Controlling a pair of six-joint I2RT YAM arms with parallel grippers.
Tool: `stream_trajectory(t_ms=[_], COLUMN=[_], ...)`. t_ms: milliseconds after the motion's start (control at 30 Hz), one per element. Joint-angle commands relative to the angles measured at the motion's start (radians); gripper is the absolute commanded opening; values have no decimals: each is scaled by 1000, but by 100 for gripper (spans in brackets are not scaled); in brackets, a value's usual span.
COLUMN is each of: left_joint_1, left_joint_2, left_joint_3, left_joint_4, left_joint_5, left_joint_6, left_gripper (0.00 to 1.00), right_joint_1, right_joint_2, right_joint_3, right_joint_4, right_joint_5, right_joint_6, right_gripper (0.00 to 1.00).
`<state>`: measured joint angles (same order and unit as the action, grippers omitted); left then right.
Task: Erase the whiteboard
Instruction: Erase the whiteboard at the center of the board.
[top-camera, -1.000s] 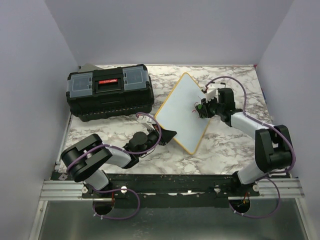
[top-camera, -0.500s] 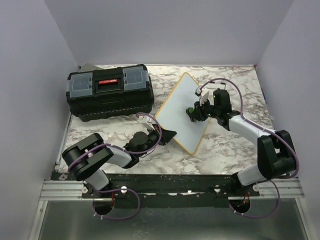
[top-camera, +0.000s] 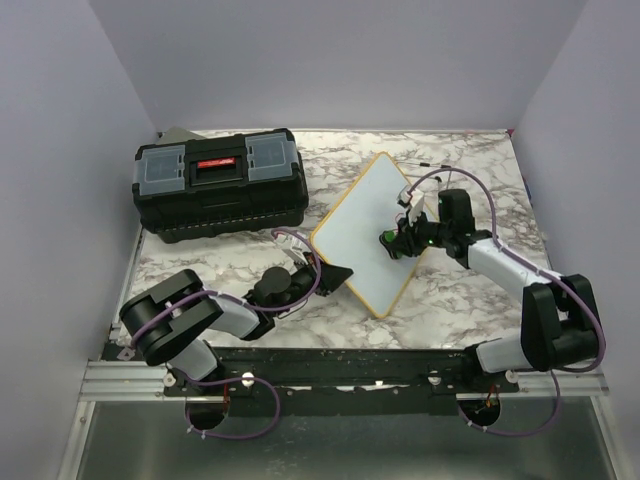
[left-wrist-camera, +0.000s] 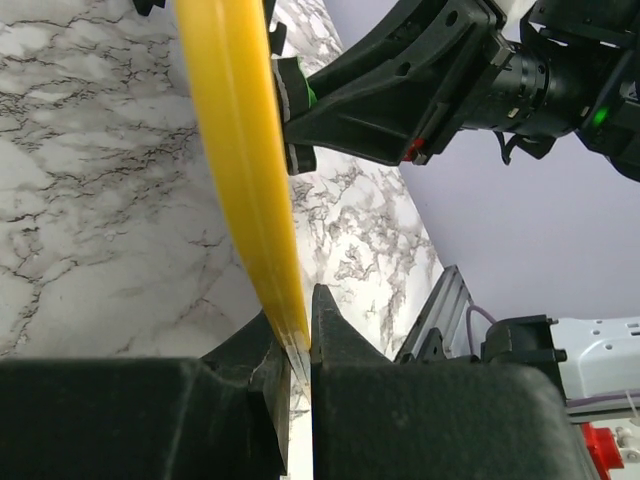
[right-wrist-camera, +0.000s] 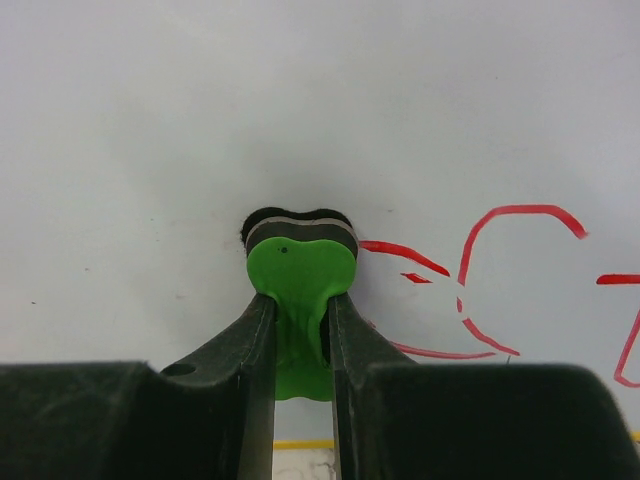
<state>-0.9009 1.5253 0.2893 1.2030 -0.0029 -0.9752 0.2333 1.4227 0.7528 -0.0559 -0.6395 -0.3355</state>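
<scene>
The whiteboard (top-camera: 375, 232), white with a yellow frame, stands tilted on the marble table. My left gripper (top-camera: 335, 274) is shut on its lower left edge; the left wrist view shows the yellow frame (left-wrist-camera: 245, 160) pinched between my fingers. My right gripper (top-camera: 397, 243) is shut on a green eraser (right-wrist-camera: 300, 275) with a black pad, pressed against the board face. Red handwriting (right-wrist-camera: 490, 270) lies just right of the eraser in the right wrist view. The eraser also shows in the left wrist view (left-wrist-camera: 300, 95).
A black toolbox (top-camera: 220, 183) with grey lid compartments and a red label stands at the back left. Purple walls close in the table on three sides. The metal rail (top-camera: 340, 375) runs along the near edge.
My right gripper has slid the eraser down and left across the board face. The board has shifted slightly. My left gripper has kept its hold.
</scene>
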Motion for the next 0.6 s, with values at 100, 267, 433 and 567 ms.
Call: stream_trajectory(t_ms=[100,267,433,567], left_joint_1=[-12,-12,-9,12], left_joint_2=[-93,-119,-165,-227], left_joint_3=[68,96,106,107], left_joint_4=[141,92,8,-132], left_joint_5=[15,-52,-74,24], left_joint_6=[2,16,36,42], left_gripper=[0,0,0,0], right_joint_1=[-8,-26,-122,-126], right_joint_2=[-84,-142,-175,-153], right_joint_3=[9,10,60,139], right_joint_4=[0,40,-4,-235], right_joint_5=[19,71,84,85], right_joint_6=[90,144,81,-142], right_gripper=[1,1,1,1])
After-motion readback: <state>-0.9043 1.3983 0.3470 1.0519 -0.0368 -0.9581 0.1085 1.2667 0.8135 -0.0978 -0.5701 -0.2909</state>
